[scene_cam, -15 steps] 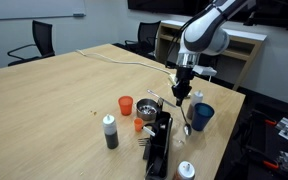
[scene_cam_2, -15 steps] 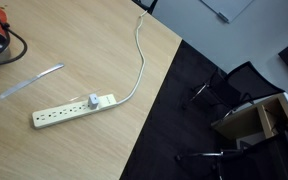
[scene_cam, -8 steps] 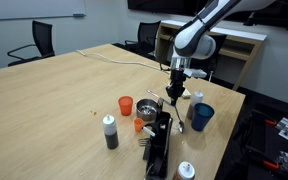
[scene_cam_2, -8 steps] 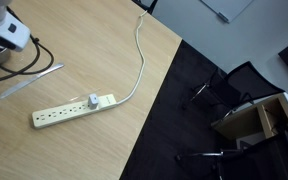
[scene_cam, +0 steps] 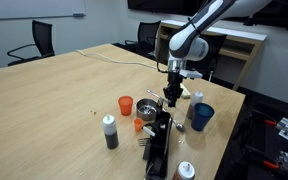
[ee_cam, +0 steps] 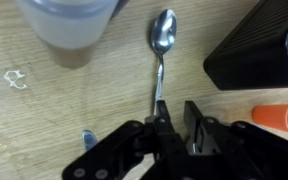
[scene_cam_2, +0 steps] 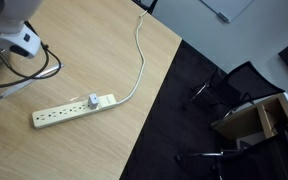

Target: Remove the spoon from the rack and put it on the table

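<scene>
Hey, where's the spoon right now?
In the wrist view the spoon lies on the table between a clear bottle and the rack, its handle end at the gripper.

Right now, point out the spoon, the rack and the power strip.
spoon [ee_cam: 164, 33]: wrist view, on its bowl.
rack [scene_cam: 160, 137]: in an exterior view, midway along its length.
power strip [scene_cam_2: 72, 111]: in an exterior view, middle of its body.

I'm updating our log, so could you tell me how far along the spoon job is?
Done: the spoon is out of the rack and appears to rest on the table. In hand: the end effector sits at its handle, grip unclear. Left: release, withdraw.
</scene>
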Available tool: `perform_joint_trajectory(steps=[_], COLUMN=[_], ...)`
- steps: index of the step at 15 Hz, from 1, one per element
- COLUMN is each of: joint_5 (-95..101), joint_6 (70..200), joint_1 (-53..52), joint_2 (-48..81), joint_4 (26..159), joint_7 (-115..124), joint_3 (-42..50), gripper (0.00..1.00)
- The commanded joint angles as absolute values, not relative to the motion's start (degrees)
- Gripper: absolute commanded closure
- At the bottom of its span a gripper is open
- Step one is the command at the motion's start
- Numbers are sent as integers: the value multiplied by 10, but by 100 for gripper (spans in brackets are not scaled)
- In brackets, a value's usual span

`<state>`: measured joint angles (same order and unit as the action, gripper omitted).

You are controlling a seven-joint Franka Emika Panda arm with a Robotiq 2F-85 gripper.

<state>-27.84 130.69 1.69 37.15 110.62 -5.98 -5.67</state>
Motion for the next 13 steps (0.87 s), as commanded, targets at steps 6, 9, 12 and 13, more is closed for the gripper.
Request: perform_joint_trajectory(steps=[6, 9, 12, 13], joint_5=[-272, -272, -272, -272], joint_6=[1300, 1300, 1300, 1300], joint_1=[25, 25, 25, 25], joint_2=[374, 375, 375, 375], joint_4=[1095, 1095, 1095, 1095], joint_7=[-52, -52, -52, -52], joint_3=[-64, -64, -64, -64], gripper=[34, 30, 30, 30])
